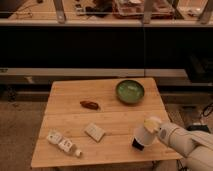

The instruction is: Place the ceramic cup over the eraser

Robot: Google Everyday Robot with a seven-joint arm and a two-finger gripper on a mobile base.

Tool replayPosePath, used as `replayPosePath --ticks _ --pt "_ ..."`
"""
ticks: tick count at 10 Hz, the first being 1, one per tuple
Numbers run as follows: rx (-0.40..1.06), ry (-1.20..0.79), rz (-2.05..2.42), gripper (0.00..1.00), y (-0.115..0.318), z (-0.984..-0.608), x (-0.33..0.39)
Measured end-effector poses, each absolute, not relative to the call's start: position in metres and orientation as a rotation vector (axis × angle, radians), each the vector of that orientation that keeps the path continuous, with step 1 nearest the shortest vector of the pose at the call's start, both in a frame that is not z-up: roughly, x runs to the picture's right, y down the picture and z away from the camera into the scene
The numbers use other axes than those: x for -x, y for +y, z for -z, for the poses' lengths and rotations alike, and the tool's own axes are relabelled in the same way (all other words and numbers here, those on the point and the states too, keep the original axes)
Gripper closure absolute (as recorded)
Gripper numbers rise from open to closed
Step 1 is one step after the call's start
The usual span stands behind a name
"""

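Observation:
The ceramic cup (144, 135) is a small white cup held just above the table's near right part. My gripper (151, 124) reaches in from the right on a white arm and is shut on the cup. The cup hangs tilted. Directly under its lower left edge, the eraser (137, 144), a small black block, sits on the wooden table (110, 112). I cannot tell whether cup and eraser touch. Part of the eraser is hidden by the cup.
A green bowl (130, 91) stands at the back right of the table. A small brown object (90, 105) lies mid-table, a flat white block (95, 132) nearer the front, and a white bottle at the front left. Dark shelving runs behind the table.

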State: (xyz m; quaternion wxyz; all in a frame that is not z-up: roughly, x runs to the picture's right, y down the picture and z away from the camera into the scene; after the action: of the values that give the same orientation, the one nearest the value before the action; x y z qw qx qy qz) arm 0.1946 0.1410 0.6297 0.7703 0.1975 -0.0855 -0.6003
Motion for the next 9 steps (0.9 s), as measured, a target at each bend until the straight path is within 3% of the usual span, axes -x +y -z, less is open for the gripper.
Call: replayPosePath --ticks 9 --pt "-0.429 -0.239 1.299 1.0 0.158 -0.648 -0.181"
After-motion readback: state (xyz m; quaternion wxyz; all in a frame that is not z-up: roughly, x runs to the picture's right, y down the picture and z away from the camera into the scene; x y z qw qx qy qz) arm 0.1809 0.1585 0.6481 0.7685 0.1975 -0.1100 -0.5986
